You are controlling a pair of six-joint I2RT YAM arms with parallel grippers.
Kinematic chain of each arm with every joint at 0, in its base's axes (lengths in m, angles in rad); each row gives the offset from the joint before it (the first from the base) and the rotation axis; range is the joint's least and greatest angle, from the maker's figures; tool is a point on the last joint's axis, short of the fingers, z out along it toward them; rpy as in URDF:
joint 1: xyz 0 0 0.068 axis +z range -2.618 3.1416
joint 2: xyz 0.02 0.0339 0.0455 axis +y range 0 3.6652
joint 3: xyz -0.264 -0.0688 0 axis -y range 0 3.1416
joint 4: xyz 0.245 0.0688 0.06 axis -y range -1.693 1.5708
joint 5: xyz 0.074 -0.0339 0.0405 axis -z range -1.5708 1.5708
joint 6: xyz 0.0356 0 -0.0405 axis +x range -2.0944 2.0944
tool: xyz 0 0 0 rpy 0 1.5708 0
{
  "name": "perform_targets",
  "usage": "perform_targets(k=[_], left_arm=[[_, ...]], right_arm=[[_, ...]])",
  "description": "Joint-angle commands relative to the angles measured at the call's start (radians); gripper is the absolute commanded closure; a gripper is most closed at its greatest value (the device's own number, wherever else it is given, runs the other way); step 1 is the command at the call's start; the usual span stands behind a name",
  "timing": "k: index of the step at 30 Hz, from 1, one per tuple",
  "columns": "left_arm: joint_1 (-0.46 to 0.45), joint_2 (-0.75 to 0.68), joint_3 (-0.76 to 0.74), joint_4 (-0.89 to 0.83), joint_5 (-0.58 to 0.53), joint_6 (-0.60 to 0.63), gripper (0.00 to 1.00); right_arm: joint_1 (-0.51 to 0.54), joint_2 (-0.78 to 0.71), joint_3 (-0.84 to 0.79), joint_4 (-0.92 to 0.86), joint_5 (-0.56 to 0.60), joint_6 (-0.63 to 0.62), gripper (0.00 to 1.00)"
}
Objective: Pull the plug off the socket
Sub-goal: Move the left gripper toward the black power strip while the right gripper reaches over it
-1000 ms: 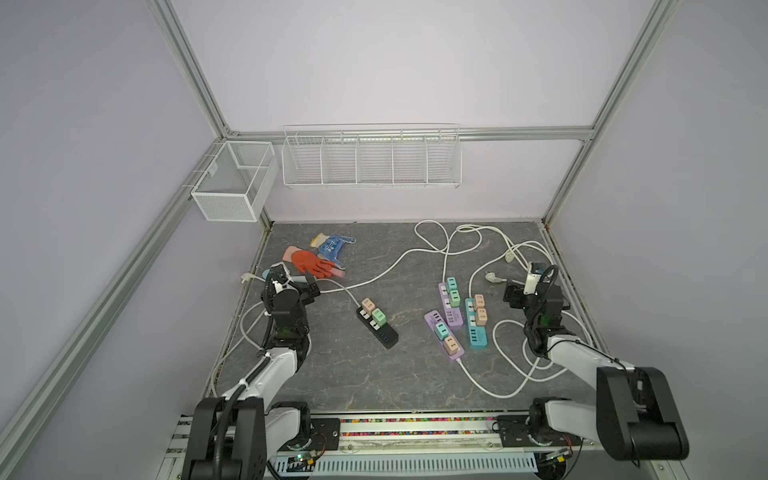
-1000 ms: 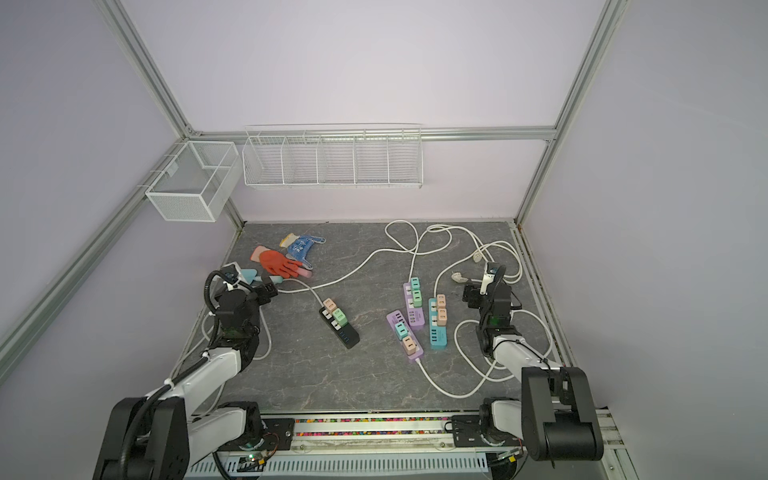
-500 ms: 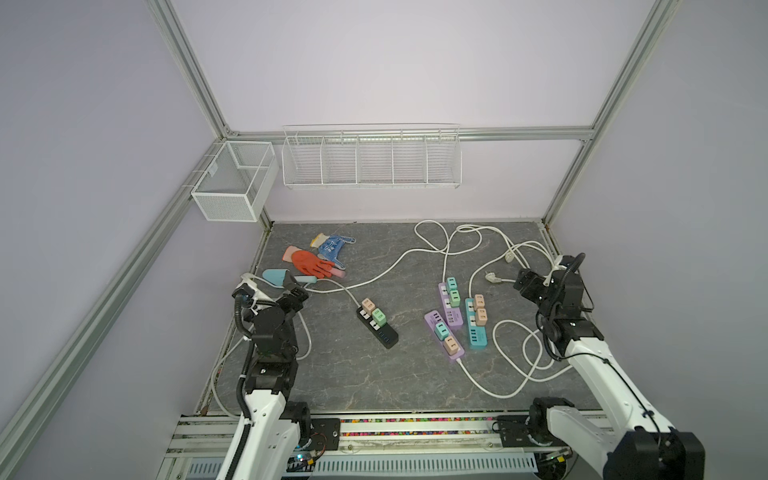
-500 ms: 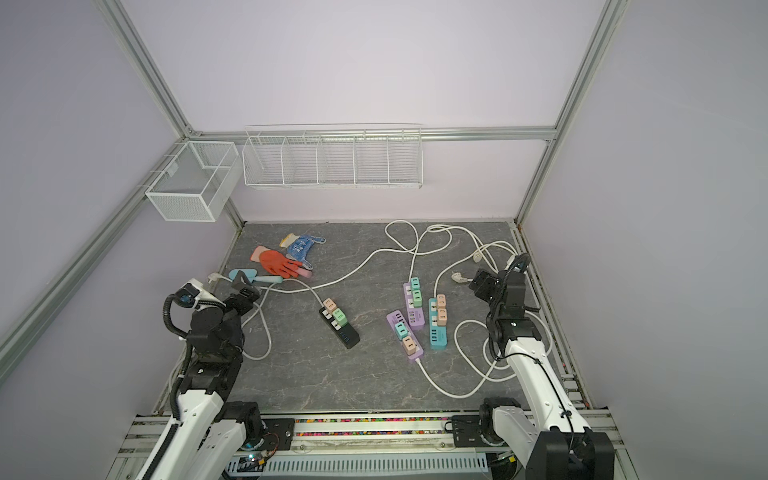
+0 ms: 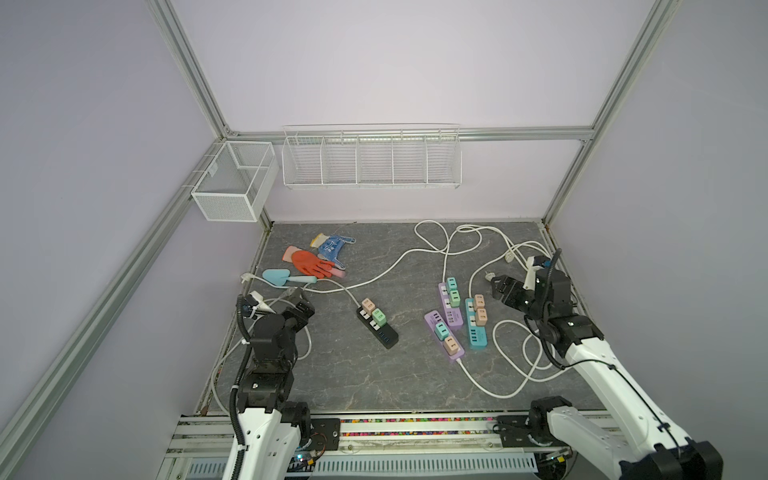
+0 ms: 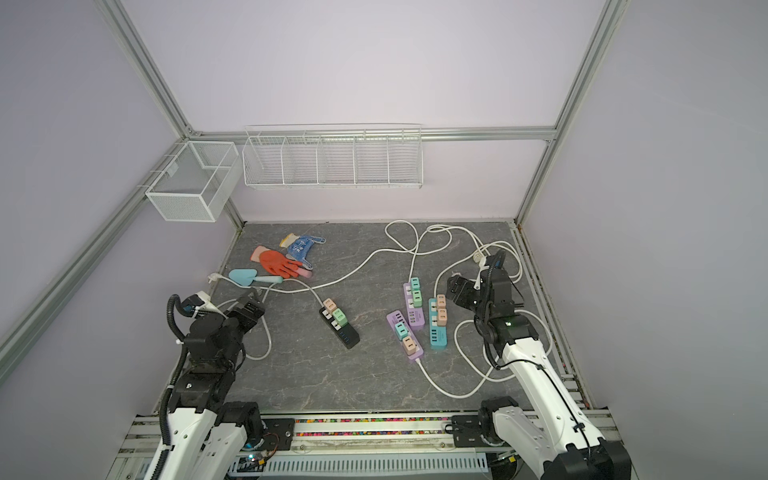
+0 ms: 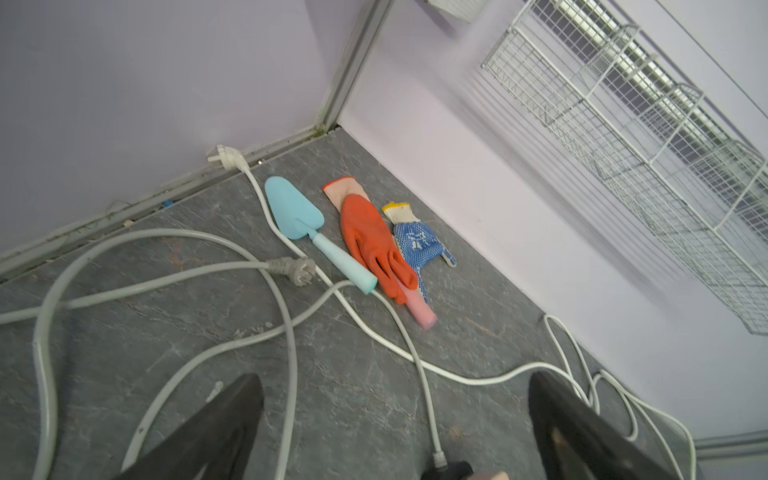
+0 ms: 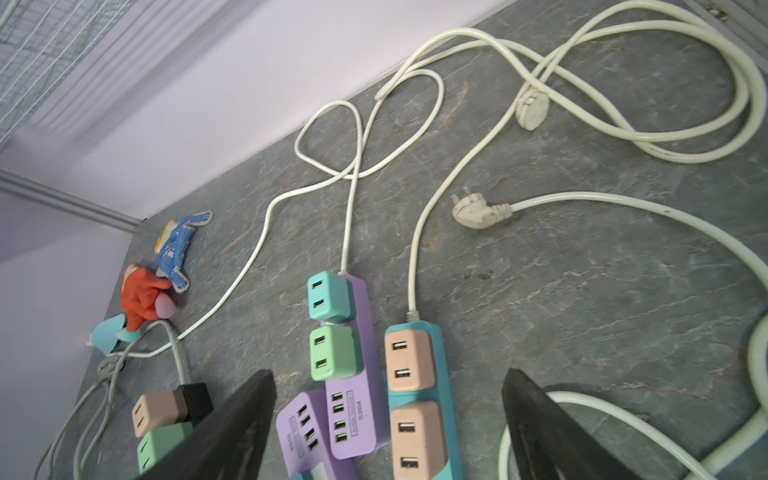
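Note:
Several power strips lie on the grey table, each a socket with cube plugs in it. The black strip [image 5: 377, 328] carries a peach plug [image 5: 368, 304] and a green plug [image 5: 379, 318]. Two purple strips [image 5: 451, 309] [image 5: 444, 338] and a teal strip [image 5: 476, 328] lie right of the middle. My right gripper [image 5: 500, 289] [image 8: 388, 415] hovers open just right of the teal strip [image 8: 440, 374] and its two peach plugs [image 8: 409, 359], holding nothing. My left gripper [image 5: 297, 299] [image 7: 395, 415] is open and empty over grey cords, left of the black strip.
A red glove [image 5: 309, 264], a blue glove [image 5: 332, 247] and a light-blue trowel [image 5: 282, 277] lie at the back left. Loose white cords [image 5: 511, 374] loop across the right side, with a free wall plug [image 8: 473, 212]. Wire baskets [image 5: 372, 160] [image 5: 232, 187] hang on the walls.
Both arms have risen from a low folded pose near the table's sides. Their grippers now hover higher and the right one points toward the strips. Both stayed open.

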Motion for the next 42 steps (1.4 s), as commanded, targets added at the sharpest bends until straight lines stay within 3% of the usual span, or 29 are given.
perform_targets(k=[1,9,14,24,35,42], left_arm=[[0.0,-0.005,0.044,-0.107,0.135,-0.048,0.0],[-0.045,0.029,0.031,-0.193,0.28,-0.101,0.03],[-0.134,0.068,0.012,-0.197,0.273,-0.141,0.06],[-0.248,0.157,-0.078,-0.063,0.301,-0.245,0.23],[-0.358,0.264,-0.129,0.07,0.295,-0.3,0.3],[-0.383,0.415,-0.14,0.22,0.307,-0.316,0.37]], right_arm=[[0.082,0.045,0.038,-0.064,-0.024,-0.027,0.12],[0.314,0.192,0.21,-0.177,0.033,-0.125,0.12],[0.449,0.307,0.298,-0.206,0.038,-0.154,0.12],[0.676,0.541,0.418,-0.178,0.069,-0.198,0.12],[0.756,0.732,0.493,-0.121,0.059,-0.252,0.08],[0.789,0.806,0.551,-0.092,0.093,-0.272,0.01]])
